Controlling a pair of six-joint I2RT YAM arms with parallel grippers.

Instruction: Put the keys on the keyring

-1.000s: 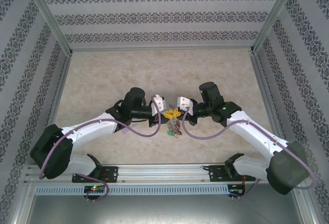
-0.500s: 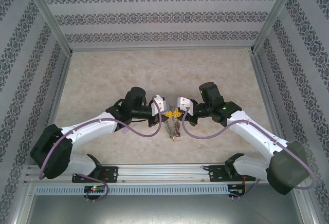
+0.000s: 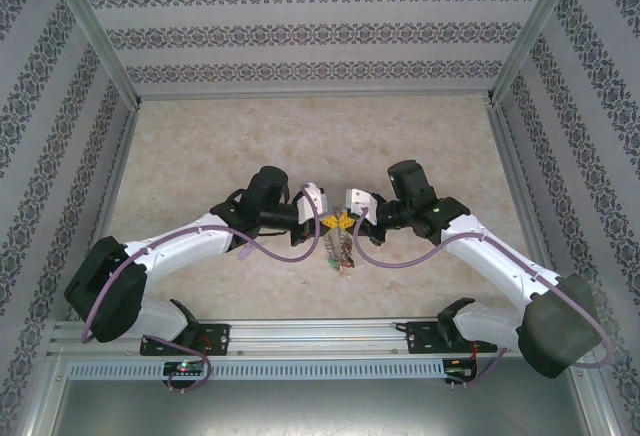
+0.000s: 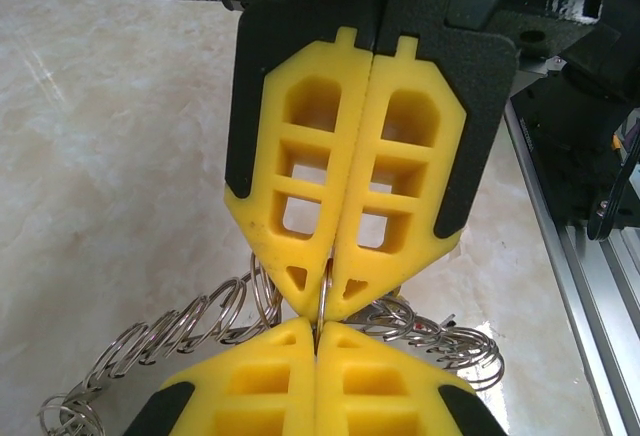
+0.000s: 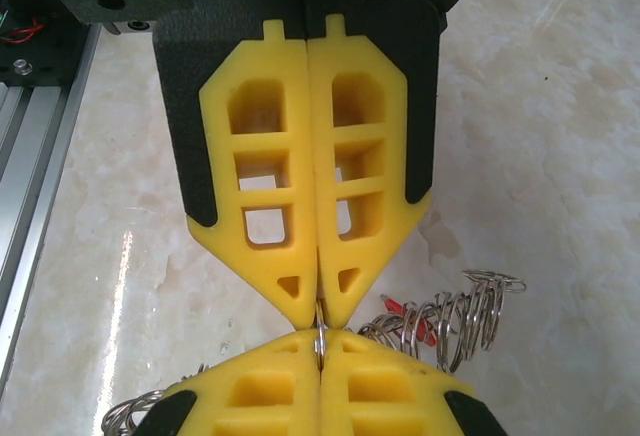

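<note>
My left gripper (image 3: 329,222) and right gripper (image 3: 346,221) meet tip to tip over the middle of the table. Both are shut on one thin metal loop (image 4: 326,291) of the keyring, seen edge-on between the yellow fingertips. In the left wrist view my left gripper (image 4: 317,328) is at the bottom edge and the right gripper (image 4: 329,301) faces it from above. The right wrist view has the right gripper (image 5: 320,336) below and the left gripper (image 5: 318,308) above. The keyring's loops (image 5: 455,321) fan out to both sides. Among them lies a red key (image 5: 408,312). The bundle (image 3: 341,251) hangs under the tips.
The marble-patterned tabletop (image 3: 200,146) lies open all round the arms. Patterned walls stand on three sides. An aluminium rail (image 3: 320,334) with the arm bases runs along the near edge, and also appears at the right of the left wrist view (image 4: 600,286).
The left gripper has shut on the loop. Its wrist has shifted slightly right towards the right gripper. The hanging bundle has drawn in under the tips. The right arm has held still.
</note>
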